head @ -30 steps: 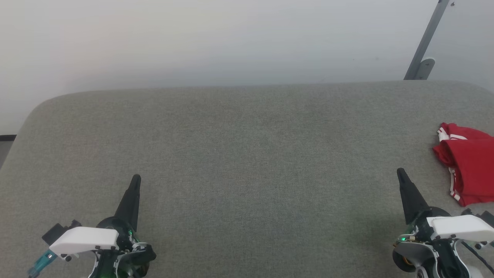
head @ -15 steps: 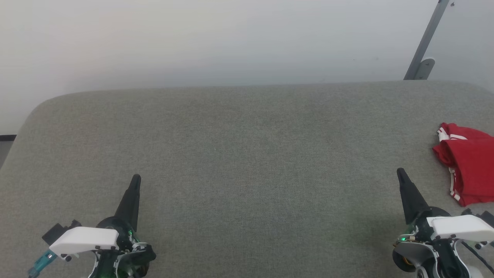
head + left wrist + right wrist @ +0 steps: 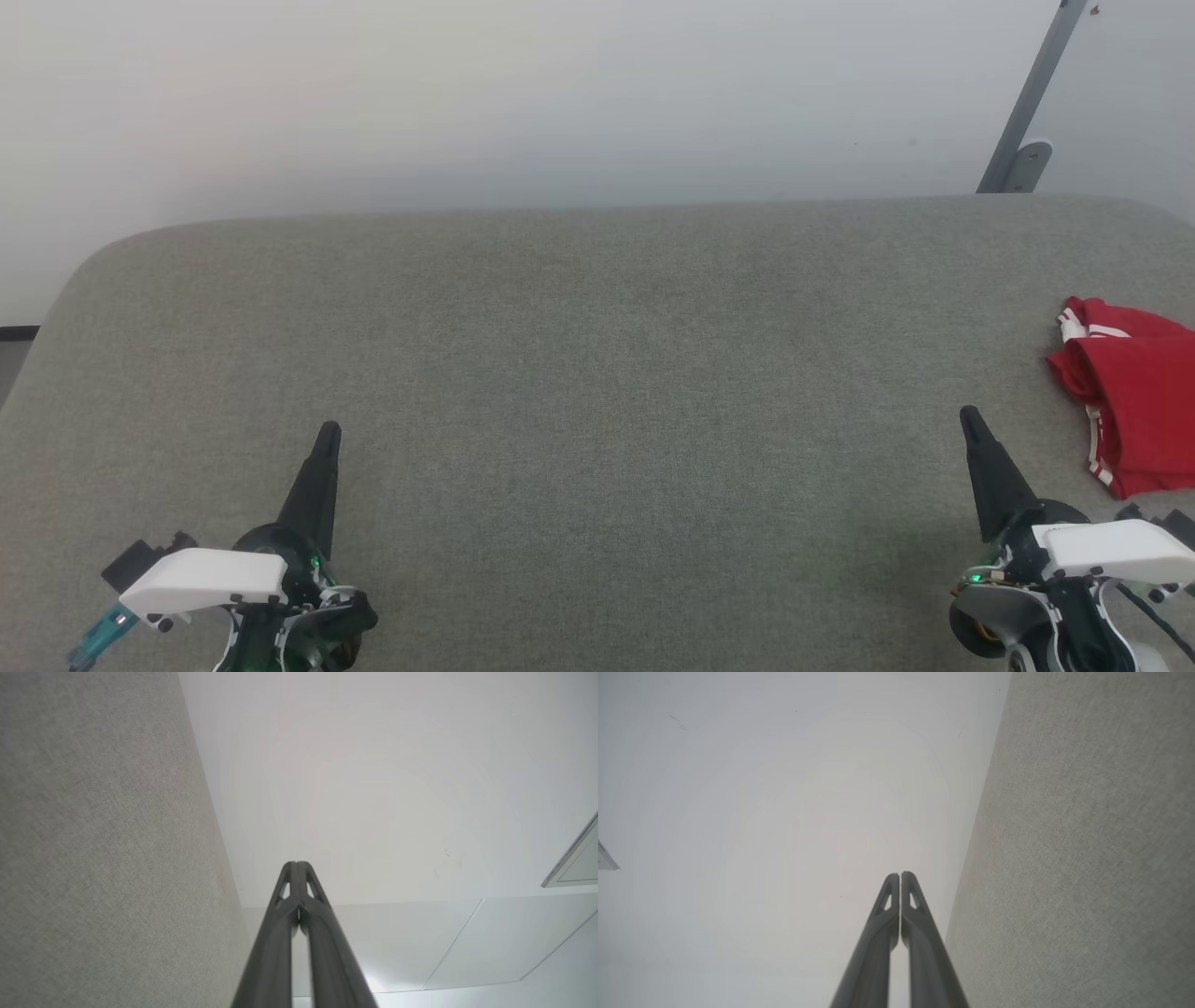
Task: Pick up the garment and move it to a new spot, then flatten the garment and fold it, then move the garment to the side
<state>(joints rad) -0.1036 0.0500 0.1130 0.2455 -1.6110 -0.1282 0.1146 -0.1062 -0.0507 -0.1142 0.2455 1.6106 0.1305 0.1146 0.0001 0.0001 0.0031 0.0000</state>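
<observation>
At the lower left of the head view the left gripper [image 3: 329, 437] rests low over the grey fabric-covered table [image 3: 597, 373], its dark fingers pointing up toward the pale wall [image 3: 523, 93]. Its jaws are pressed fully together with nothing between them, and the left wrist view confirms it: the two fingertips [image 3: 290, 870] meet at the tip. The middle of the table is bare cloth. Further right, the right gripper [image 3: 969, 418] sits at the lower right in the same pose, jaws closed and empty; its wrist view shows only a hairline seam between the tips of the right gripper [image 3: 900, 876]. Just beyond it, apart from it and partly cut off by the right edge, lies the garment [image 3: 1134, 411] in a compact red bundle with white-striped trim showing along its left side. Behind the table's far right corner a grey metal bracket [image 3: 1027, 103] slants up the wall.
</observation>
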